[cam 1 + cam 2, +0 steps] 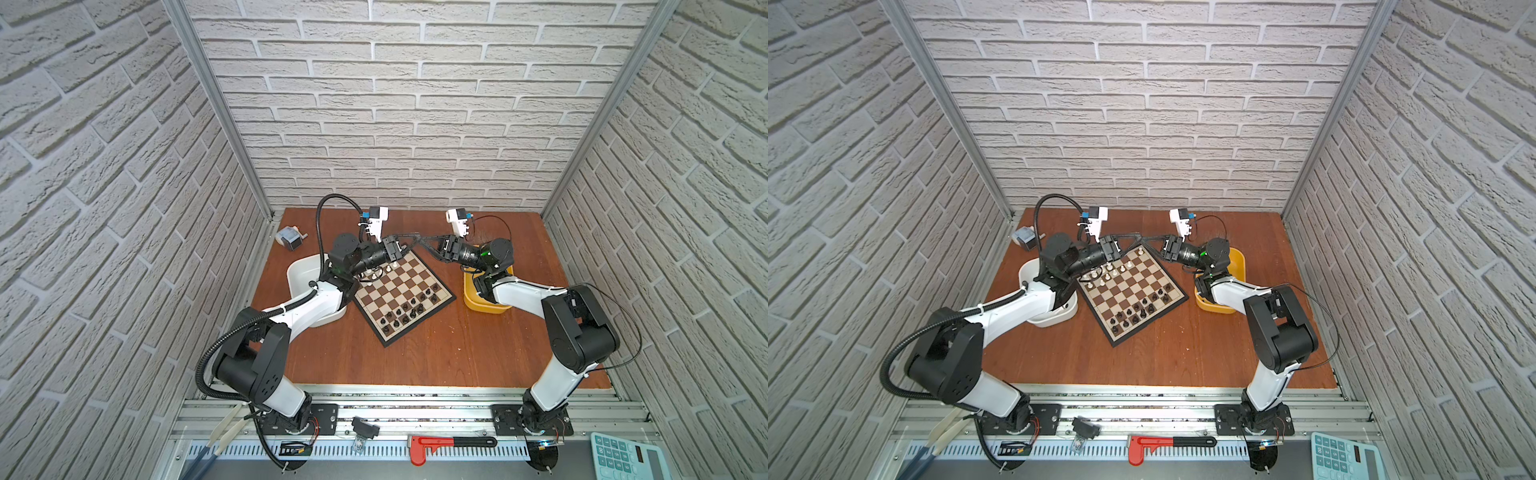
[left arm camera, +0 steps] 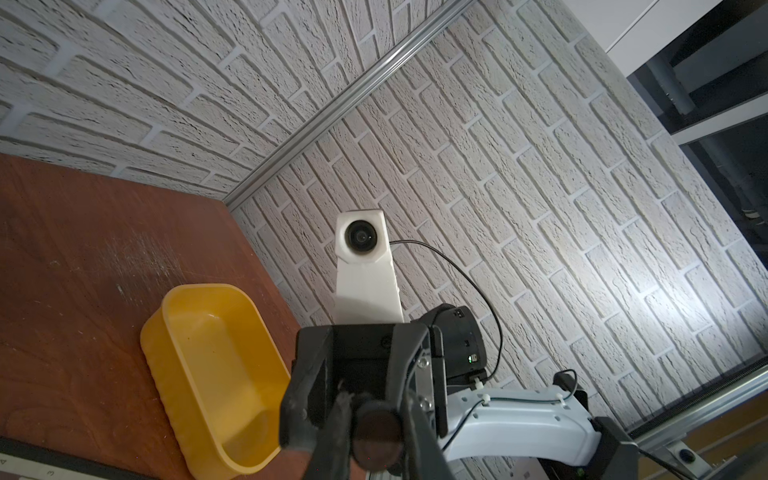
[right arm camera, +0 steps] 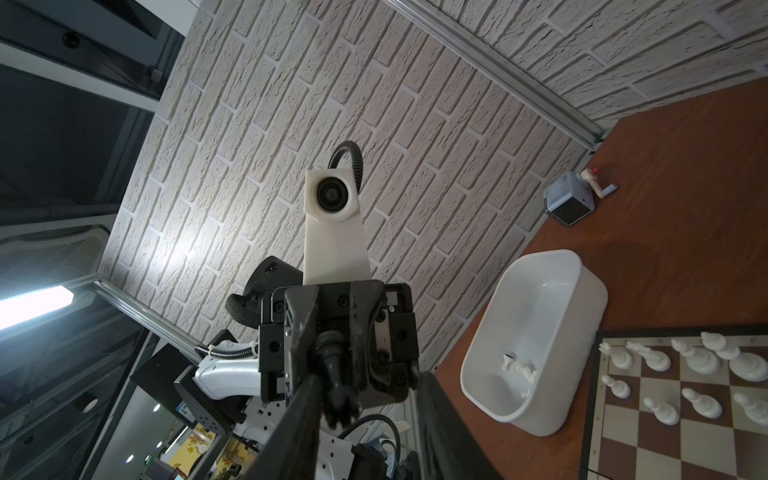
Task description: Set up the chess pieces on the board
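Calculator [image 1: 623, 457], red-handled tool [image 1: 451, 444], left arm [image 1: 309, 303] over white tub [image 1: 298, 270] beside board [image 1: 401, 291]

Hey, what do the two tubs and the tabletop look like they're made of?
Yellow tub: probably moulded plastic, semi-gloss, with soft highlights and a ribbed outer wall. White tub: likely plastic too, smooth with bright glints. Tabletop: reddish-brown wood or wood-look laminate, grain streaks and scuffs showing; which one is unclear.

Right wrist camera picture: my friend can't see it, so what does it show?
The left gripper faces the camera, pinching a black chess piece, with the right gripper open around its tip. To one side, a white tub holds a few white chessmen, and white pieces stand on the board.
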Controlling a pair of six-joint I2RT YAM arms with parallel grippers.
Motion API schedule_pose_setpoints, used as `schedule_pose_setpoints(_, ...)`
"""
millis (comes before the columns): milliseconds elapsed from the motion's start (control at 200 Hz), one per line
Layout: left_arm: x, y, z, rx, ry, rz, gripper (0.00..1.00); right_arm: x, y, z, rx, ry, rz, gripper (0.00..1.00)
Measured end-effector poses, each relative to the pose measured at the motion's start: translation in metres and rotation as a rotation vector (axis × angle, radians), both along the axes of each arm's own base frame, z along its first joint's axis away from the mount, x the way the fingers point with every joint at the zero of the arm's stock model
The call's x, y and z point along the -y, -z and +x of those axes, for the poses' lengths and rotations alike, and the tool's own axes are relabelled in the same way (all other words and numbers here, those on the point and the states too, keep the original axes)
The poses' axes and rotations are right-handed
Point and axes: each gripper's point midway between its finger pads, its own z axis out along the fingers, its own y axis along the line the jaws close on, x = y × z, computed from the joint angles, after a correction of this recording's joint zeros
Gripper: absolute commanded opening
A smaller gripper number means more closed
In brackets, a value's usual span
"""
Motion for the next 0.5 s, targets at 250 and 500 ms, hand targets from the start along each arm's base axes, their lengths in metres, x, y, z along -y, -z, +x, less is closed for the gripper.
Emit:
schedule_pose_setpoints(250,-0.0003,-0.0025,-0.0013,0.01,0.001,-0.002,0.0,0.0014,-0.0071,-0.003,0.006,-0.01,0.027,0.33)
schedule_pose_setpoints(500,-0.0003,-0.001,-0.0009,0.006,-0.001,0.002,0.0,0.0019,-0.0084,-0.005,0.006,-0.015,0.036,0.24)
